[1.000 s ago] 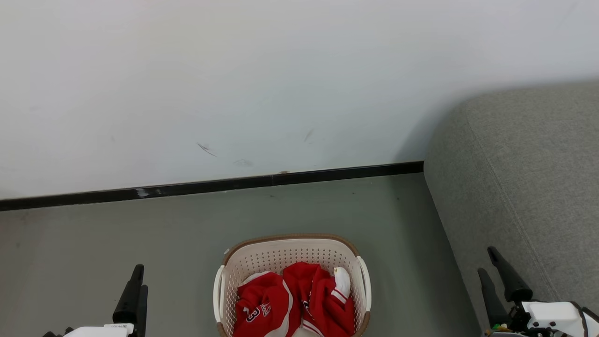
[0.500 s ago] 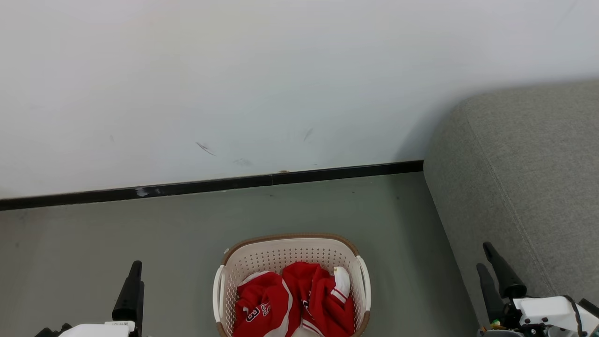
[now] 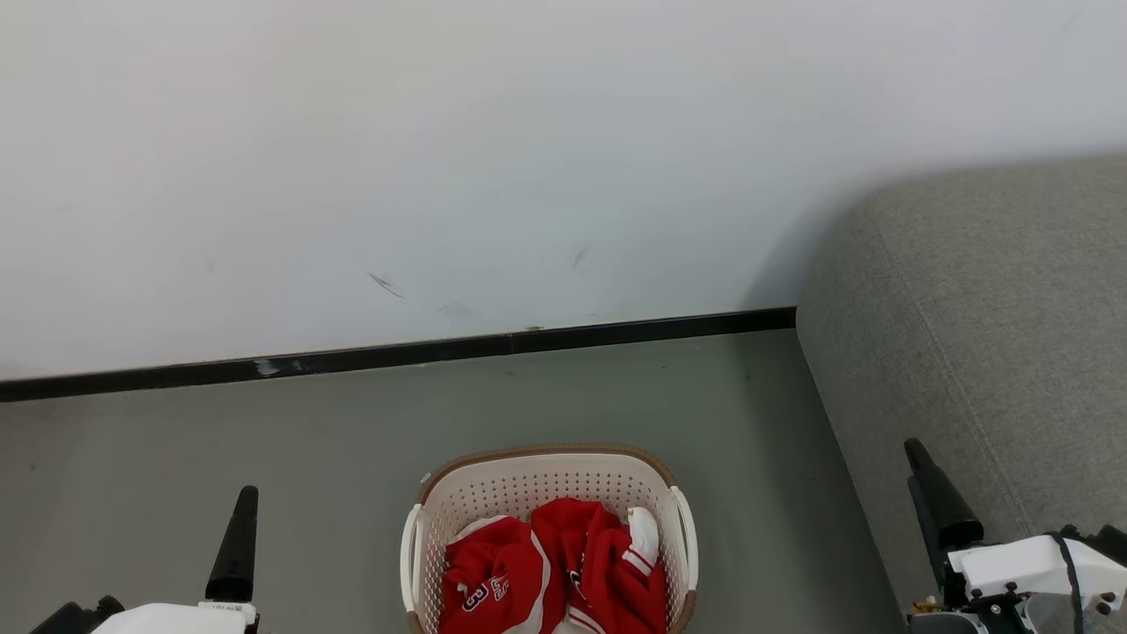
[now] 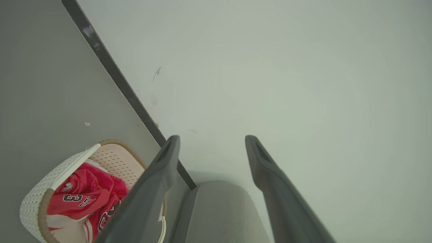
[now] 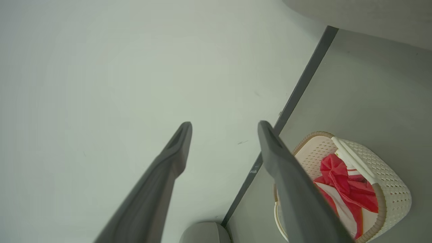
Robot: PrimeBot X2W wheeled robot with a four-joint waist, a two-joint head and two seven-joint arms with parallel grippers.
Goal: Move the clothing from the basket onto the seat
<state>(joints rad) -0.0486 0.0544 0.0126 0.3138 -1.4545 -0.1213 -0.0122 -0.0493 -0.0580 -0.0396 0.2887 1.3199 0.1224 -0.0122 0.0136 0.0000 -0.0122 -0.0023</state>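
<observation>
The cream perforated basket with a brown rim stands on the floor at the bottom centre of the head view. The clothing, crumpled red with white trim and a dark number, lies inside it. The grey seat rises at the right, its rounded corner close to the basket. My left gripper hangs open left of the basket, above the floor. My right gripper is open in front of the seat's side. Both wrist views look past spread, empty fingers at the basket and the clothing.
A white wall with a black baseboard runs behind the basket. Grey floor stretches left of and behind the basket. A narrow strip of floor separates the basket from the seat.
Both grippers have crept up the head view, and their fingers now line up more edge-on. The whole picture has shifted slightly downward. The basket and clothing lie as before.
</observation>
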